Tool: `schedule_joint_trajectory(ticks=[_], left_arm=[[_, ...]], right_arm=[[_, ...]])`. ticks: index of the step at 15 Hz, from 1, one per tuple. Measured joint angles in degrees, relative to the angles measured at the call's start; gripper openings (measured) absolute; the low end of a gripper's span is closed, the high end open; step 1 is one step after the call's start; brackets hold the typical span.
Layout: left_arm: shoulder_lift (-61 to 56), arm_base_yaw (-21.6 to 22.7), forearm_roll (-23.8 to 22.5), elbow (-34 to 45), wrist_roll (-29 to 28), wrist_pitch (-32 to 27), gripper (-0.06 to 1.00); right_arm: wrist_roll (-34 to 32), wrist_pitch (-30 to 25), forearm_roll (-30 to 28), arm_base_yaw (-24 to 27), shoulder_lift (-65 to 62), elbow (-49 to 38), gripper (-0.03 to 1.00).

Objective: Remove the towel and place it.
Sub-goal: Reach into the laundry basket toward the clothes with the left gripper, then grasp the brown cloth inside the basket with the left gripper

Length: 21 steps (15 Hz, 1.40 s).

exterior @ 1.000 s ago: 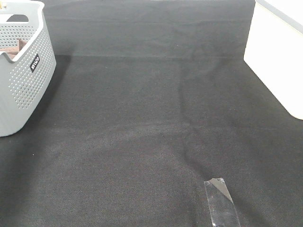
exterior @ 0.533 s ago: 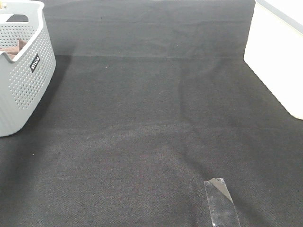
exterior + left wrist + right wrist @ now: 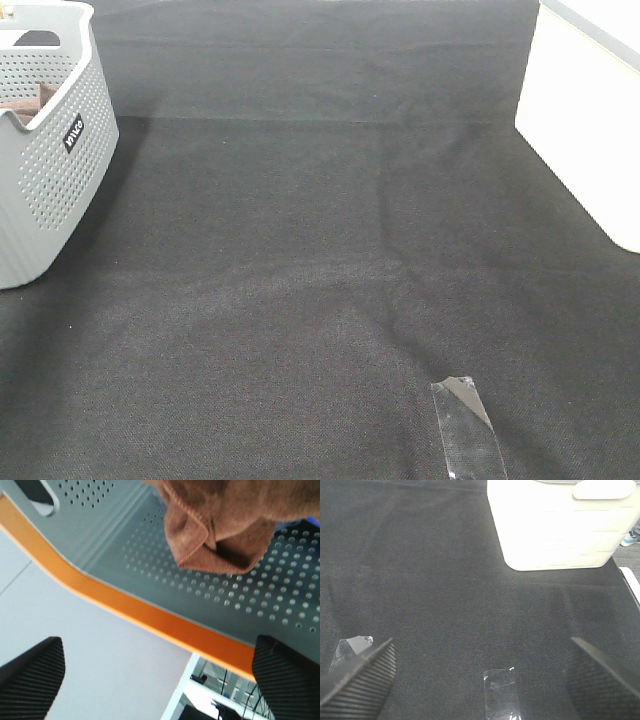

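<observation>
The towel (image 3: 220, 525) is lying inside the grey basket (image 3: 55, 170). In the high view only a small brown bit of it is showing over the basket's wall. In the left wrist view a folded brown corner of the towel is resting against the basket's wall, the one with many little holes. A tiny bit of something blue is peeking out just beside the towel.

The left gripper (image 3: 157, 645) is hanging near the basket's orange rim (image 3: 150, 617). Its two black fingers (image 3: 30, 675) are standing wide apart and are holding nothing. They are not touching the towel.

The basket is sitting at one far corner of the black bench (image 3: 300, 250). A white box (image 3: 585, 120) is sitting well apart from the basket, on the other side of the bench. A strip of clear tape (image 3: 465, 425) is sticking to the bench, also well apart from the basket.

The right gripper (image 3: 481, 642) is hovering over the bench, well apart from the basket, on the white box's side. Its fingers are spread wide too, and nothing is sitting between them.
</observation>
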State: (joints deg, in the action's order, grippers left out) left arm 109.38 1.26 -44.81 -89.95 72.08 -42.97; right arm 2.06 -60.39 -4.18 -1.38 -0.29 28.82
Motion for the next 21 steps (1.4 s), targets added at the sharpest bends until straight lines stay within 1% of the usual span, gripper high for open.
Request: schedule_joint_trajectory(ticks=[2, 3, 6, 9, 11, 14, 15, 16, 17, 18, 21], left_arm=[[1.1, -0.3, 3.9, 0.0, 3.6, -1.0, 0.96], [1.9, -0.4, 4.4, 0.0, 4.1, -1.2, 0.96], [5.0, -0.9, 4.4, -0.1, 4.6, -0.6, 0.96], [7.8, -1.6, 3.9, -0.1, 5.6, 2.8, 0.95], [8.1, -1.6, 4.4, -0.1, 5.7, 2.8, 0.95], [8.1, -1.7, 6.8, -0.2, 5.7, 1.4, 0.93], [8.1, -1.7, 8.5, -0.4, 5.7, 0.5, 0.88], [8.1, -1.7, 10.1, -0.4, 5.7, -0.5, 0.81], [8.1, -1.7, 11.5, -0.4, 5.7, -0.9, 0.66], [8.1, -1.7, 11.9, -0.4, 5.7, -0.9, 0.61], [7.4, -1.7, 12.4, -0.4, 5.2, 0.2, 0.25]], right_arm=[[0.0, 0.0, 0.0, 0.0, 0.0, 0.0, 0.87], [0.0, 0.0, 0.0, 0.0, 0.0, 0.0, 0.87], [0.0, 0.0, 0.0, 0.0, 0.0, 0.0, 0.87], [0.0, 0.0, 0.0, 0.0, 0.0, 0.0, 0.87], [0.0, 0.0, 0.0, 0.0, 0.0, 0.0, 0.87], [0.0, 0.0, 0.0, 0.0, 0.0, 0.0, 0.87], [0.0, 0.0, 0.0, 0.0, 0.0, 0.0, 0.87], [0.0, 0.0, 0.0, 0.0, 0.0, 0.0, 0.87], [0.0, 0.0, 0.0, 0.0, 0.0, 0.0, 0.87], [0.0, 0.0, 0.0, 0.0, 0.0, 0.0, 0.87], [0.0, 0.0, 0.0, 0.0, 0.0, 0.0, 0.87]])
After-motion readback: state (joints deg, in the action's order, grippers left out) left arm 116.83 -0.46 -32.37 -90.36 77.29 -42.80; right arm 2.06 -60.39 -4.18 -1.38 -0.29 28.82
